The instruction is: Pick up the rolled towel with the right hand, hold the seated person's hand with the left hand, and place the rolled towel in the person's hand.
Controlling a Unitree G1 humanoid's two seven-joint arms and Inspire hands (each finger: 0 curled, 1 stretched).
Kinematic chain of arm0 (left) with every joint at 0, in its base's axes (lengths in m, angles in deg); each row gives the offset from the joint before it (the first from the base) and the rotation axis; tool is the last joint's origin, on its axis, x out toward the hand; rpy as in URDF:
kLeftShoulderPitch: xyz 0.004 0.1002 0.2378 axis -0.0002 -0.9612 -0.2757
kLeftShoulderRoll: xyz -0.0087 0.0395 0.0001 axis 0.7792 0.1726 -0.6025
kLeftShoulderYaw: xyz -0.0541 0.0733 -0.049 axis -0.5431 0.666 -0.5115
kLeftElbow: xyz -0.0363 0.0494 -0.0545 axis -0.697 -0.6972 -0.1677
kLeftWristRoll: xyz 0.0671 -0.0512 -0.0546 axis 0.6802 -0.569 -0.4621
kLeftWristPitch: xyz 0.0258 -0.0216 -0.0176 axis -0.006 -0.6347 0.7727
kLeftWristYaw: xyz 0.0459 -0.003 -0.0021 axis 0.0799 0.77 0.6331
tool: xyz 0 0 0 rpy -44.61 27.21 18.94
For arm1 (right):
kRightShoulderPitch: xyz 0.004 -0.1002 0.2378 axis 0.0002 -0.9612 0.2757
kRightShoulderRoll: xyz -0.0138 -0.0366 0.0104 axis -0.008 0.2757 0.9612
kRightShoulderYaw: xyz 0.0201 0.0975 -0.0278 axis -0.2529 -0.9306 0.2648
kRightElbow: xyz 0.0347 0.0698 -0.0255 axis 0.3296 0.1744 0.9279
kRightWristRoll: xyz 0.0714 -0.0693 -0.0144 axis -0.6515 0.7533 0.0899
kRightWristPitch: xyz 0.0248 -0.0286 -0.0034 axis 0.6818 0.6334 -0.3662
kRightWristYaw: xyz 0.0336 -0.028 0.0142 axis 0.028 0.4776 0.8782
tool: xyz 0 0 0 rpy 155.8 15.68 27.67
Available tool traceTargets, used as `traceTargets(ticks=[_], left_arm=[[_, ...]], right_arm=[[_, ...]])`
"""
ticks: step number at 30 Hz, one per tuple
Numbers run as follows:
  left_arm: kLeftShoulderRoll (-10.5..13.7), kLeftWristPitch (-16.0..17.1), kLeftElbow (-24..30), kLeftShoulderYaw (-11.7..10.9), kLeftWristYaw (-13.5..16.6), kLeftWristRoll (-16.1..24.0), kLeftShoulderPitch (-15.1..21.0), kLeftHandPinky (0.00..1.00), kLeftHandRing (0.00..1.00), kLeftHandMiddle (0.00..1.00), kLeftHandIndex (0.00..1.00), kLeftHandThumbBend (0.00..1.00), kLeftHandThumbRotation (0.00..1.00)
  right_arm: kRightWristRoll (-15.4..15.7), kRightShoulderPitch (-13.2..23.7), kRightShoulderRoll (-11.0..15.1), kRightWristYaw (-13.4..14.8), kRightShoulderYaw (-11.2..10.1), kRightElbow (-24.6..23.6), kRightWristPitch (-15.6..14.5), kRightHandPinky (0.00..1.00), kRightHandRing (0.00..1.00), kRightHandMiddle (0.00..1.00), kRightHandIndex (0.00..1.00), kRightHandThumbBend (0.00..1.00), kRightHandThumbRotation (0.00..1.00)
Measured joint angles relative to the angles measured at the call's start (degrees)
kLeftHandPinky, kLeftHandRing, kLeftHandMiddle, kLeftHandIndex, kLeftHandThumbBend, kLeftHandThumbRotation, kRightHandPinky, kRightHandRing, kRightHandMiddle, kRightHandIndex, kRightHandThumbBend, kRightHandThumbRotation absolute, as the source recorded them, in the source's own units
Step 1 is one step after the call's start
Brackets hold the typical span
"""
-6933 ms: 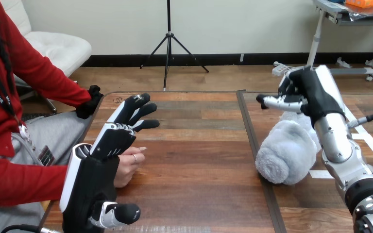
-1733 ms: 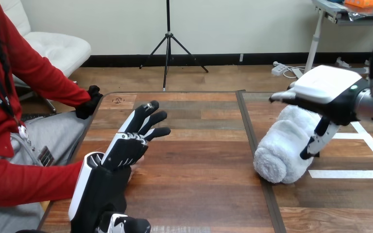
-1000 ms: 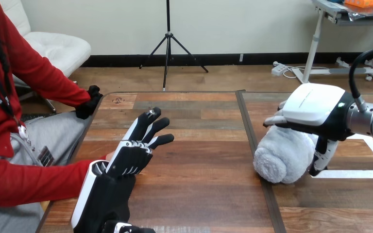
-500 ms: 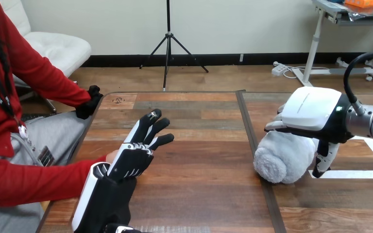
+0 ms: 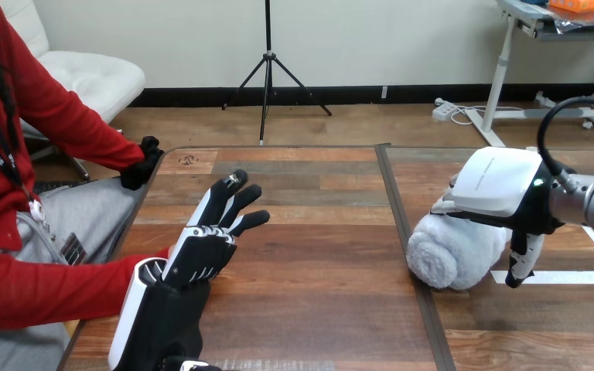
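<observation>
The rolled towel (image 5: pixel 450 253), pale grey and fluffy, lies on the wooden table (image 5: pixel 317 270) right of centre. My right hand (image 5: pixel 497 182) sits on top of it. Its fingers (image 5: pixel 447 205) lie nearly open across the towel's top and its thumb (image 5: pixel 523 259) hangs down by the towel's near right side. My left hand (image 5: pixel 199 251) is at the table's left, raised with straight, spread fingers, open. It covers the person's hand; the red sleeve (image 5: pixel 46 290) runs in under it from the left. I cannot tell whether the two touch.
The person sits at the left side. Their other hand (image 5: pixel 143 164), dark, rests at the table's far left corner. A seam (image 5: pixel 402 224) runs front to back beside the towel. White tape lines (image 5: pixel 572 275) mark the table at the right.
My right hand has come down onto the towel, its fingers opening over the roll and its thumb swinging down beside it. My left hand stayed over the person's hand, shifting only slightly.
</observation>
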Motion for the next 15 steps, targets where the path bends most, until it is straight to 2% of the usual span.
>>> traceTargets(ticks=[5, 15], left_arm=[[0.08, 0.4, 0.01, 0.05, 0.83, 1.1, -0.25, 0.85, 0.94, 0.98, 0.96, 1.0, 0.74], [-0.01, 2.66, 0.0, 0.11, 2.6, 1.18, -0.85, 0.81, 0.91, 0.96, 0.94, 0.98, 0.72]], right_arm=[[0.0, 0.0, -1.08, 0.48, 1.01, 1.16, -1.41, 0.84, 0.92, 0.89, 0.92, 1.0, 0.44], [-0.31, -0.68, -3.55, 3.43, 1.93, 4.09, -4.88, 0.85, 0.92, 0.91, 0.95, 1.0, 0.44]])
